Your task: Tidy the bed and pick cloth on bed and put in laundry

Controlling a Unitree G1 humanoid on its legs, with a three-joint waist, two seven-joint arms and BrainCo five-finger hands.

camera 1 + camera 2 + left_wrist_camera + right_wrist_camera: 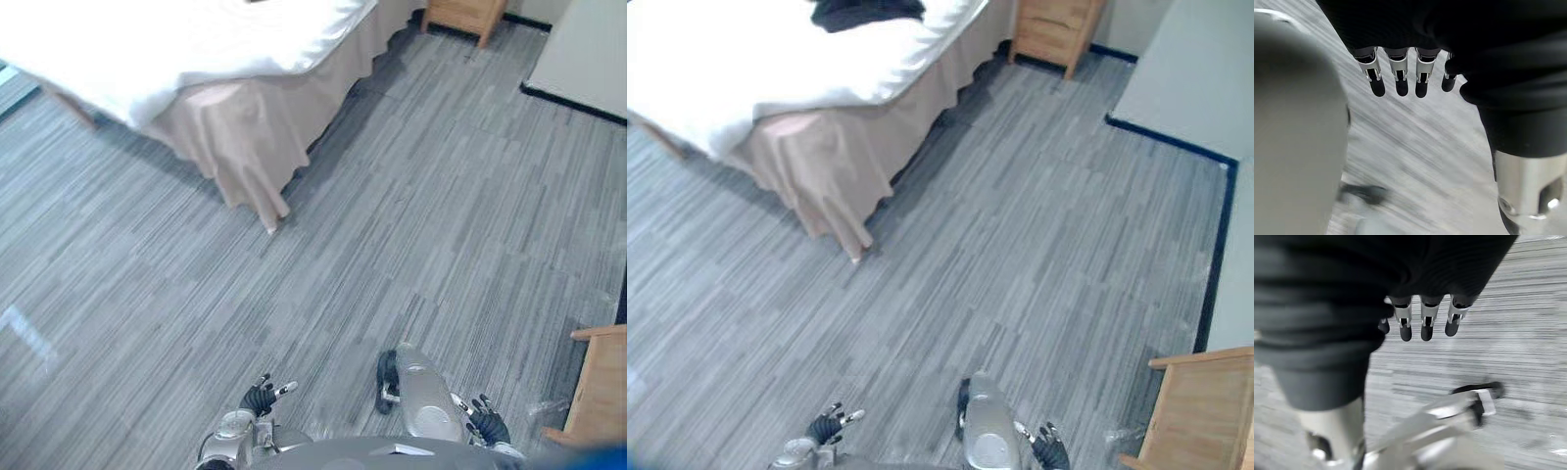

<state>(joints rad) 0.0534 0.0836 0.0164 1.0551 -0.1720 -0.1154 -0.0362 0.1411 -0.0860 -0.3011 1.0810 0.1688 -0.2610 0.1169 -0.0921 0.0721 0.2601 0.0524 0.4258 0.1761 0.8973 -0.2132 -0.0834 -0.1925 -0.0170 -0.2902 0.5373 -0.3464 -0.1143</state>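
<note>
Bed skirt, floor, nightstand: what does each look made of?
Bed skirt: beige fabric, matte; it hangs in soft folds.
Floor: grey with fine streaks laid in square panels, matte; probably carpet tile, possibly vinyl.
Nightstand: light wood or wood veneer, smooth; warm tan with faint grain.

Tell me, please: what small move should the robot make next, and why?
Probably a step forward toward the bed: the dark cloth lies on it, well beyond reach across the floor, while the left hand and the right hand hang low, open and empty.
</note>
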